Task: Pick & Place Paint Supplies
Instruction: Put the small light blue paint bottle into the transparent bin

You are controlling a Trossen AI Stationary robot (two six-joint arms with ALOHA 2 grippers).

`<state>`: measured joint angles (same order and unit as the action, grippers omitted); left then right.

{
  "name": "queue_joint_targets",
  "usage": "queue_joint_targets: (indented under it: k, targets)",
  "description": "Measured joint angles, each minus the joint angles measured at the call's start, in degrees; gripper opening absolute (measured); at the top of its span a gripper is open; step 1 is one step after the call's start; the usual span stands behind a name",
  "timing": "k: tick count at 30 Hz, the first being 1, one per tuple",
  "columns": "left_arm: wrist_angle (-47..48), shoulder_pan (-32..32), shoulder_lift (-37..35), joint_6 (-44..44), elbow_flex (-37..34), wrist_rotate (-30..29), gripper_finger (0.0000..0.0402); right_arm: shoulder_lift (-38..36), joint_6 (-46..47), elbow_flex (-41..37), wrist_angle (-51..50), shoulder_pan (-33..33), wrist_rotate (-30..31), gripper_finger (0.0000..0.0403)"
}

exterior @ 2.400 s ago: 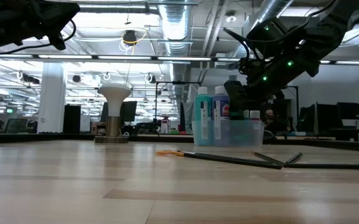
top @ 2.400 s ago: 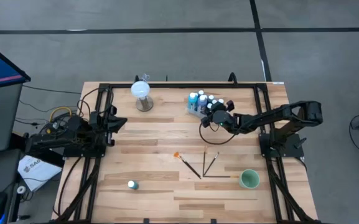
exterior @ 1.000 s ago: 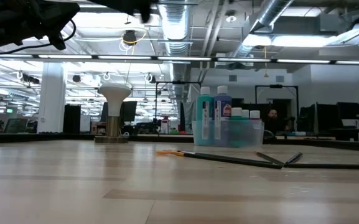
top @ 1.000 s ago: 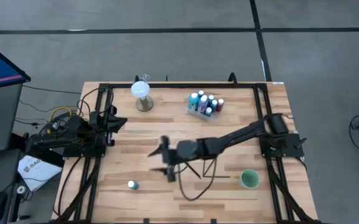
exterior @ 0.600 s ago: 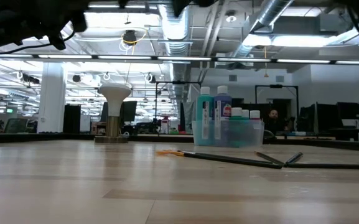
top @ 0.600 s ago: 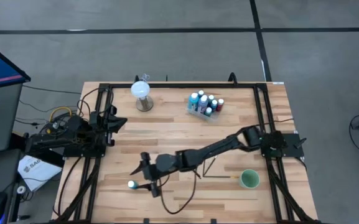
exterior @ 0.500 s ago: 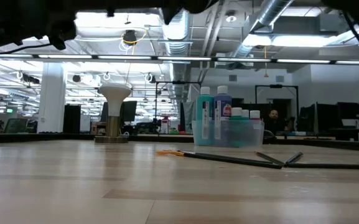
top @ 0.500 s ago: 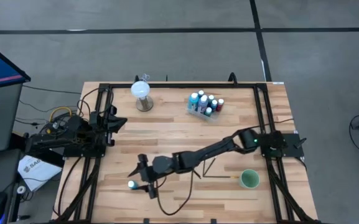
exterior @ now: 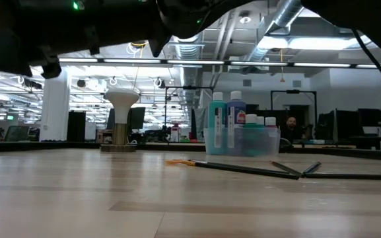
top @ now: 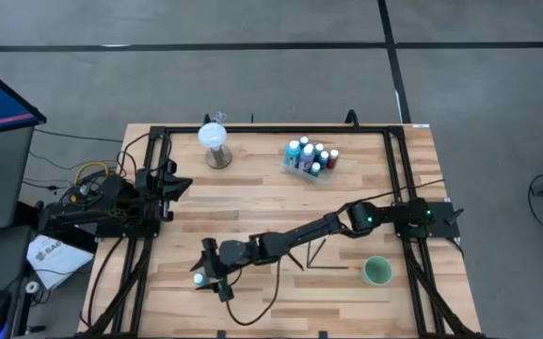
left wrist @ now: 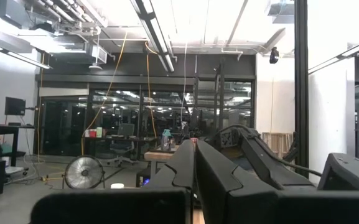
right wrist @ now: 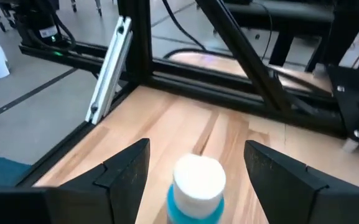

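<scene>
1. Swinging my right arm from the clear bin (top: pixel 309 160) in the upper middle of the high view down to the lower left of the bench (top: pixel 252 202), I now have the right gripper (top: pixel 211 274) parked at the lone stray bottle (top: pixel 199 279).
2. Its jaws stand wide open with nothing in them; the wrist view shows the bottle's white cap (right wrist: pixel 198 176) squarely between the two fingers (right wrist: pixel 127 168), so I judge the next step is to come down and close.
3. That bottle is the last one away from the bin. The other bottles (top: pixel 306 153) stand inside it, and the brushes (top: pixel 314 248) lie loose right of centre beside the green cup (top: pixel 376 271).
4. My left arm (top: pixel 111 202) sits folded at the left edge, well apart from everything. Its jaws are closed; its wrist view shows the two fingers together and the room.
5. From table height the stray bottle is out of sight, and a dark blur fills the top of the frame.
6. From above, the arm partly covers the brushes, so I cannot count them.
</scene>
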<state>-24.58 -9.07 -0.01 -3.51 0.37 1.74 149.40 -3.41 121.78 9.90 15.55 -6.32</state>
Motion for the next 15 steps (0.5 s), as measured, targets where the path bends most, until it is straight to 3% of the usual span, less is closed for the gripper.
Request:
queue_joint_targets:
  k: [15]
  targets:
    - [0.0,0.0,0.0,0.0,0.0,0.0,0.0002,0.0,0.0,0.0,-2.3,-0.7,-2.6,0.0245]
